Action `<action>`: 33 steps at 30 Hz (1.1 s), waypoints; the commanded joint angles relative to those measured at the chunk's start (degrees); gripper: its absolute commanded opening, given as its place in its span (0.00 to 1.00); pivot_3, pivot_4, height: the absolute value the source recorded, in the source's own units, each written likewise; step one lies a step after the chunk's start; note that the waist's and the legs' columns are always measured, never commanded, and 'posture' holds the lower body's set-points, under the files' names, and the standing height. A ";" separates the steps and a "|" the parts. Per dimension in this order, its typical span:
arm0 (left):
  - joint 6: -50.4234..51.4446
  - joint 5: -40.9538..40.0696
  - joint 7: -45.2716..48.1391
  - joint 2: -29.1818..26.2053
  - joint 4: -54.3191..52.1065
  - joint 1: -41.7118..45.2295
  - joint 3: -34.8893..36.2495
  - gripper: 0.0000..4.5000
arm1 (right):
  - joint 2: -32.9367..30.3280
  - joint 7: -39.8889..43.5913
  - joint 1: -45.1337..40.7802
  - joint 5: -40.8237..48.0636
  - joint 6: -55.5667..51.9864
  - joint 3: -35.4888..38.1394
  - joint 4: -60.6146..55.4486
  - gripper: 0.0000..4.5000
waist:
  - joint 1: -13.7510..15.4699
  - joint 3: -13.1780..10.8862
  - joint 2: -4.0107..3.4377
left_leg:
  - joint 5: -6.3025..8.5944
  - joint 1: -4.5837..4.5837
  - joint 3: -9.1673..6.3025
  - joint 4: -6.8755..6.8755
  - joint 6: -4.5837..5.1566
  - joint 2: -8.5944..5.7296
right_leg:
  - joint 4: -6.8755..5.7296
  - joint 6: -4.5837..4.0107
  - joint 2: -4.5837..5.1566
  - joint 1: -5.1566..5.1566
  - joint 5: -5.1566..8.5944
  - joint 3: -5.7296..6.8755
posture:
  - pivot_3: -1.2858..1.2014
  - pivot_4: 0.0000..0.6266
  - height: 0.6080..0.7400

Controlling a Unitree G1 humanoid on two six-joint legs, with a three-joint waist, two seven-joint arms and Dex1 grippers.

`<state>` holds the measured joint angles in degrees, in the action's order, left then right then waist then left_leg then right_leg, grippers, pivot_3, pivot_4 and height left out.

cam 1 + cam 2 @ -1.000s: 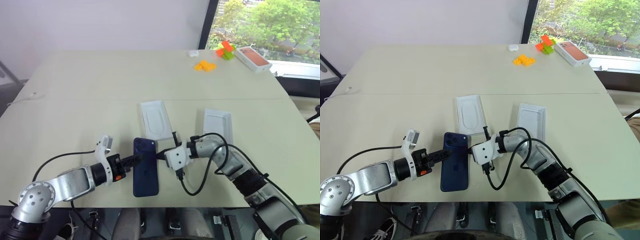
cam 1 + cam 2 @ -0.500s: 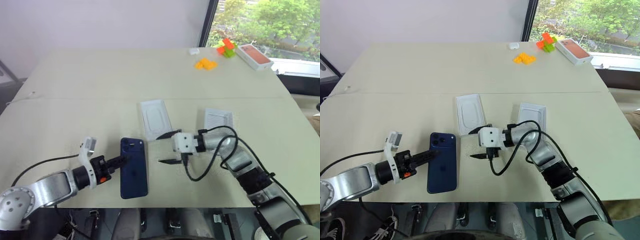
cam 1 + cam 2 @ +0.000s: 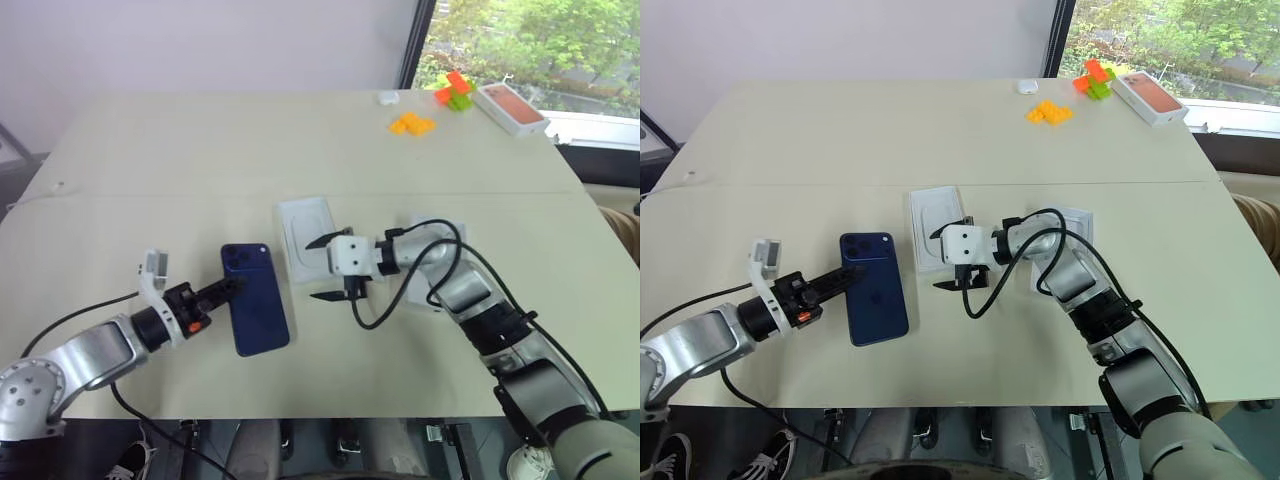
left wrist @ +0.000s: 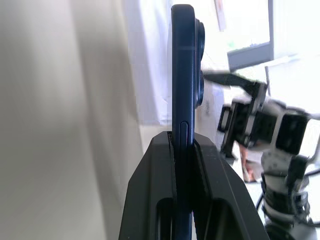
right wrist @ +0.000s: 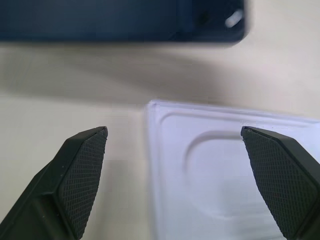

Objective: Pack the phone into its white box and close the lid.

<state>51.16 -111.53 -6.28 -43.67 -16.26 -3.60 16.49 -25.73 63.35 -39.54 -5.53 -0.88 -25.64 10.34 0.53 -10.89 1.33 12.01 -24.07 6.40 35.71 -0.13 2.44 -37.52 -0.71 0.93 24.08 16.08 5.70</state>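
Blue phone (image 3: 254, 297) sits pinched in the left gripper (image 3: 232, 288), long side running up the frame. Right gripper (image 3: 322, 268) is wide open, empty, right of it, over the insert (image 3: 303, 238).

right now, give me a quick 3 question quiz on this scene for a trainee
1. True or false: the left gripper is shut on the phone.
2. How do the right gripper's jaws stand: A open with nothing between them, B shut on the insert, C shut on the phone?
3. Fill in: the orange blocks lie at the table's ____ edge, near the window.

Key: 1 true. 2 A; it hovers beside the white insert. 3 far.
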 commanded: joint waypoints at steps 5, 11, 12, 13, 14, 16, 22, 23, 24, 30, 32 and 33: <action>1.09 -1.47 0.21 -0.06 0.60 2.32 4.96 0.00 | 0.98 1.16 -4.48 -2.67 -1.85 -1.33 5.04 1.00 | -0.21 0.00 0.00 | -0.01 -0.21 0.00 0.24 0.00 0.01 | -0.07 0.08 -0.01 0.13 -0.05 0.02 | 0.52 0.24 0.98; 0.31 -1.47 -1.27 0.62 -0.39 2.38 4.45 0.00 | 0.98 3.39 -5.57 -2.52 -5.06 -1.50 5.17 0.81 | -0.19 0.01 0.02 | 0.00 -0.22 -0.01 0.30 0.01 0.02 | -0.09 0.01 0.00 0.12 -0.13 0.02 | 0.52 0.24 0.98; 0.28 -1.47 -1.25 1.01 -0.40 2.37 4.55 0.00 | 0.91 3.68 -5.50 -2.55 -5.01 -1.53 5.03 0.70 | -0.18 0.01 0.02 | 0.00 -0.22 -0.02 0.30 0.00 0.02 | -0.10 -0.01 0.00 0.13 -0.14 0.02 | 0.52 0.24 0.98; 0.30 -1.47 -1.24 1.27 -0.39 2.39 4.65 0.00 | 0.83 3.95 -5.41 -2.62 -5.17 -1.59 4.83 0.59 | -0.18 0.01 0.02 | -0.01 -0.22 -0.02 0.31 0.00 0.02 | -0.11 -0.02 0.00 0.13 -0.15 0.02 | 0.52 0.24 0.98; 0.36 -1.47 -1.28 1.21 -0.41 2.37 4.69 0.00 | 0.78 4.02 -5.29 -2.81 -5.21 -1.68 4.62 0.48 | -0.19 0.01 0.02 | -0.01 -0.22 -0.01 0.31 0.00 0.02 | -0.13 -0.06 0.00 0.13 -0.17 0.02 | 0.52 0.24 0.98; 0.60 -1.47 -1.30 1.15 -0.41 2.36 4.74 0.00 | 0.79 4.21 -4.99 -3.10 -5.34 -1.93 4.06 0.26 | -0.20 0.01 0.02 | -0.01 -0.22 -0.02 0.33 0.00 0.02 | -0.14 -0.11 0.00 0.13 -0.20 0.02 | 0.52 0.24 0.98; 0.53 -1.47 -1.66 1.08 -0.73 2.46 4.45 0.00 | 1.18 3.78 -4.29 -4.18 -7.08 -2.35 2.96 0.26 | -0.21 0.01 0.02 | -0.01 -0.22 -0.01 0.33 0.00 0.02 | -0.15 -0.11 0.00 0.13 -0.21 0.02 | 0.52 0.24 0.98; 0.47 -1.47 -1.74 1.12 -0.76 2.52 4.35 0.00 | 1.21 3.72 -4.17 -4.28 -7.12 -2.40 2.91 0.26 | -0.21 0.01 0.03 | -0.01 -0.22 -0.02 0.33 0.00 0.02 | -0.15 -0.11 0.00 0.13 -0.20 0.02 | 0.52 0.24 0.98; 0.43 -1.47 -1.80 1.07 -0.83 2.57 4.19 0.00 | 1.23 3.66 -4.06 -4.36 -7.40 -2.39 2.80 0.26 | -0.21 0.01 0.03 | -0.01 -0.22 -0.02 0.33 0.00 0.02 | -0.15 -0.11 0.00 0.13 -0.21 0.02 | 0.52 0.24 0.98; 0.11 -1.47 -2.36 0.90 -0.97 2.74 3.78 0.00 | -0.17 5.37 -2.06 -2.58 -12.86 -1.23 -2.35 0.26 | -0.19 0.02 0.03 | -0.01 -0.21 -0.02 0.36 0.00 0.02 | -0.20 -0.11 0.00 0.13 -0.20 0.02 | 0.52 0.24 0.98; -0.08 -1.47 -2.38 1.01 -0.98 2.94 3.99 0.00 | -0.76 6.49 -0.70 -0.33 -17.81 -0.04 -6.88 0.26 | -0.01 0.02 0.03 | -0.01 -0.22 -0.02 0.35 0.00 0.02 | -0.20 -0.11 0.00 0.14 -0.20 0.02 | 0.52 0.24 0.98; -0.18 -1.47 -2.46 1.13 -0.95 3.04 4.11 0.00 | -1.03 6.72 -0.03 0.61 -20.29 0.57 -9.12 0.26 | 0.04 0.01 0.03 | -0.01 -0.22 -0.02 0.35 0.00 0.02 | -0.20 -0.11 0.00 0.14 -0.20 0.02 | 0.52 0.24 0.98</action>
<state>51.97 -111.53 -9.09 -42.35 -14.89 -1.64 19.10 -26.22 68.70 -40.46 -7.48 -17.19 -26.27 5.85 0.58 -10.88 1.35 12.00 -24.29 6.38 36.05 -0.13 2.47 -37.72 -0.82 0.93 24.23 15.87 5.72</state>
